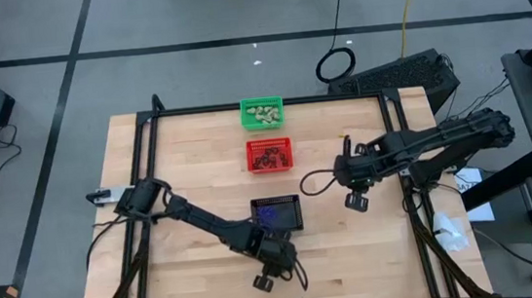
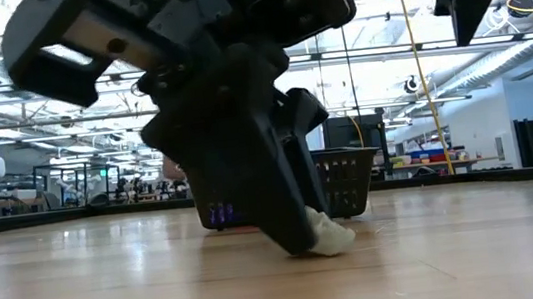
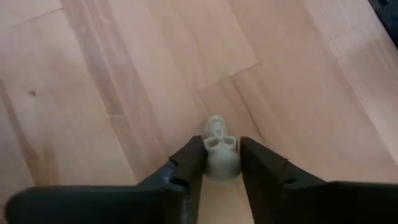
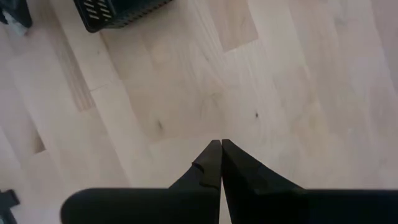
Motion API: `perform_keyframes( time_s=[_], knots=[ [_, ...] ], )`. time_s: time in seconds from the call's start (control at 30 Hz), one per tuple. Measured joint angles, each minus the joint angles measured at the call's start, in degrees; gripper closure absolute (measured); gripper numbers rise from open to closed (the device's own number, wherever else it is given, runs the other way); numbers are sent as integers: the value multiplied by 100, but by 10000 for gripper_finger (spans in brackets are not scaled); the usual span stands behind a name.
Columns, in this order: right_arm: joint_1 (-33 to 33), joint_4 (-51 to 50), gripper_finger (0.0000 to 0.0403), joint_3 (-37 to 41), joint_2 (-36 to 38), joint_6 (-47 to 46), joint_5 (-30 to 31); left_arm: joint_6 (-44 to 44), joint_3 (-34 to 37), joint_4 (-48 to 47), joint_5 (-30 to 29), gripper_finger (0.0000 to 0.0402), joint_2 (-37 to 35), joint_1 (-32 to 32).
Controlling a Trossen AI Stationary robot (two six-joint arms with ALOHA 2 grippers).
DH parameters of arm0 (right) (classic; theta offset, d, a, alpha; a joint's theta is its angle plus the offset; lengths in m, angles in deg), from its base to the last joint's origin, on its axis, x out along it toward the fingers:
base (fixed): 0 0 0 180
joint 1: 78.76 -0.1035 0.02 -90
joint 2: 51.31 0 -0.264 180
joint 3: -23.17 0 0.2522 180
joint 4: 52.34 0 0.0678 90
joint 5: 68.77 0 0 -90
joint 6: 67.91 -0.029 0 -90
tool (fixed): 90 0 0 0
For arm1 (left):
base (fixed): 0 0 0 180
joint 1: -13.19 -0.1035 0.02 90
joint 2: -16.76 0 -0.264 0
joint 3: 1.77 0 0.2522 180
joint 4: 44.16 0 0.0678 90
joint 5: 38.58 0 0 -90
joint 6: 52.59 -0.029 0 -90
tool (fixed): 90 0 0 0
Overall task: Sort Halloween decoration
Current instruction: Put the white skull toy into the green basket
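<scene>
A pale cream skull trinket (image 3: 220, 151) lies on the wooden table near its front edge, also seen in the low view (image 2: 333, 235). My left gripper (image 3: 221, 148) (image 1: 270, 276) is down at it, shut on the trinket. My right gripper (image 4: 221, 144) (image 1: 355, 197) hangs shut over bare wood at the table's right, with nothing in it. Pale trinkets lie in the green basket (image 1: 263, 113), dark ones in the red basket (image 1: 270, 154), purple ones in the black basket (image 1: 278, 213). My left gripper pinches the skull trinket by its two sides (image 3: 209, 155) between the ends of its two fingers. The fingers slant down at it from above. The trinket's underside rests on the table (image 2: 330, 251).
The three mesh baskets stand in a row along the table's middle, the black basket (image 2: 349, 182) (image 4: 115, 12) just beyond my left gripper. Bare wood lies to the left and right of them. A black frame (image 1: 271, 102) runs around the table top.
</scene>
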Motion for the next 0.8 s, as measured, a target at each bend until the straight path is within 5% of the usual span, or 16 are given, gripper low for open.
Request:
perform_keyframes(
  time_s=[0.23, 0.8],
  knots=[
    [-148, -177, 403, 0, 5, -547, -2, 241, 0, 50, 26, 348, -2, -80],
    [-322, -163, 403, 0, 7, -881, 70, 34, -564, -688, -155, 349, -399, -181]
  ],
)
